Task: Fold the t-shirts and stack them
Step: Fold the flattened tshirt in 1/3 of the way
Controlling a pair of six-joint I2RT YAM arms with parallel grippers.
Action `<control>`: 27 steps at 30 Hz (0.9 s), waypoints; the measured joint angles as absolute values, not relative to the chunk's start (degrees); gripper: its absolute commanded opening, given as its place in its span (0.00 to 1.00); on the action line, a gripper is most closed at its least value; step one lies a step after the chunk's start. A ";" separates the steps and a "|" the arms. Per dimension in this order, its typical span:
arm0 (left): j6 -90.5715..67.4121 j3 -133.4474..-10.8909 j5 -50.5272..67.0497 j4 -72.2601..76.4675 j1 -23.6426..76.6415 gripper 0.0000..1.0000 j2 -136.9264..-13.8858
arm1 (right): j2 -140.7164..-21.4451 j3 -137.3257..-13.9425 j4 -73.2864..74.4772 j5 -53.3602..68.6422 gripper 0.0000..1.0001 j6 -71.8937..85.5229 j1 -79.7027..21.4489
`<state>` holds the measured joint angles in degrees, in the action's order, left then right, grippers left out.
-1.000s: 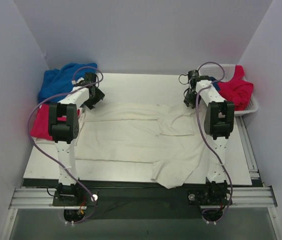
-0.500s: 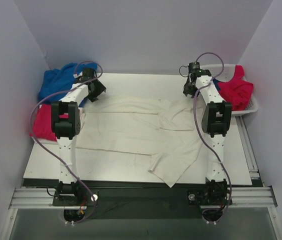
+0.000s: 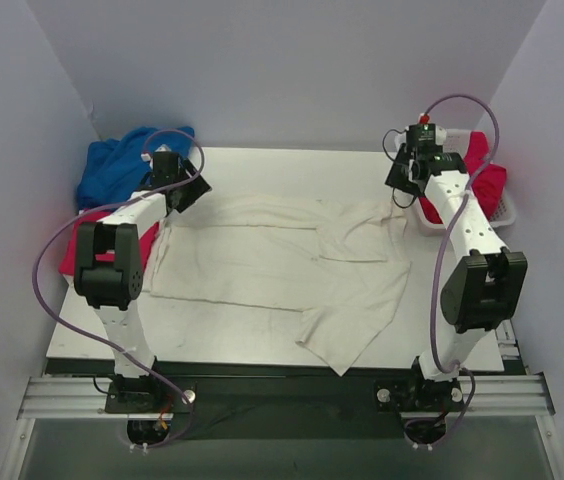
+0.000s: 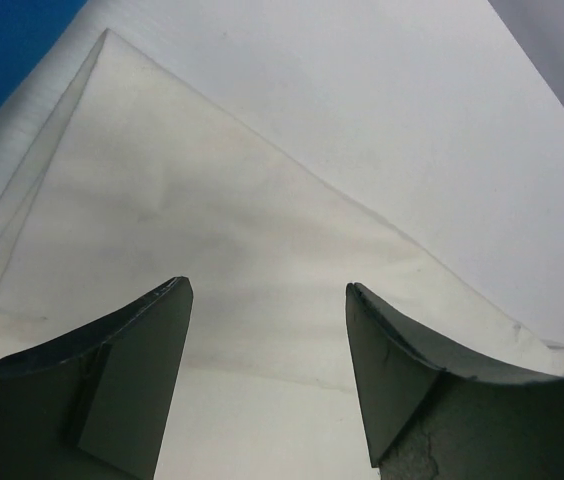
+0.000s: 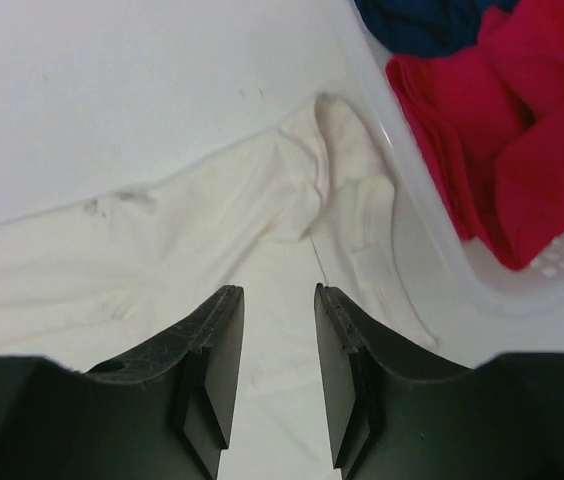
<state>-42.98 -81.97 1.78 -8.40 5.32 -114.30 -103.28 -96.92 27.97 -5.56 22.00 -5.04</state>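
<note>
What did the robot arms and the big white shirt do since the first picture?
Both arms' elbows swung outward, and the right end effector moved toward the basket. The far edge of the cream shirt slid slightly toward the back wall. The left end effector barely moved. Both stand open, holding nothing. The blue shirt, the pink shirt beside it and the basket stayed put.
</note>
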 measured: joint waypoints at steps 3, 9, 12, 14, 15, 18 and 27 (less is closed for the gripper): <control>-42.00 -77.89 1.28 -6.72 6.31 0.74 -110.26 | -97.71 -86.13 26.50 -4.64 0.33 24.27 -5.37; -40.45 -68.25 -0.86 -4.78 8.86 0.74 -106.08 | -96.01 -64.84 21.69 -1.74 0.26 27.68 -6.13; -40.18 -65.01 -1.32 -4.69 8.91 0.74 -105.95 | -96.01 -59.79 20.62 -0.91 0.25 28.82 -6.46; -40.16 -63.64 -1.52 -4.64 8.84 0.74 -105.93 | -96.01 -58.78 19.14 -0.56 0.24 29.39 -6.59; -40.14 -63.22 -1.58 -4.62 8.84 0.74 -105.93 | -96.03 -58.67 18.22 -0.54 0.24 29.63 -6.59; -40.05 -62.59 -1.69 -4.38 8.84 0.74 -105.86 | -96.16 -58.67 15.73 -0.58 0.24 30.02 -6.59; -39.79 -62.59 -1.69 -3.38 8.84 0.74 -105.54 | -96.71 -59.68 14.46 -1.37 0.38 30.20 -6.59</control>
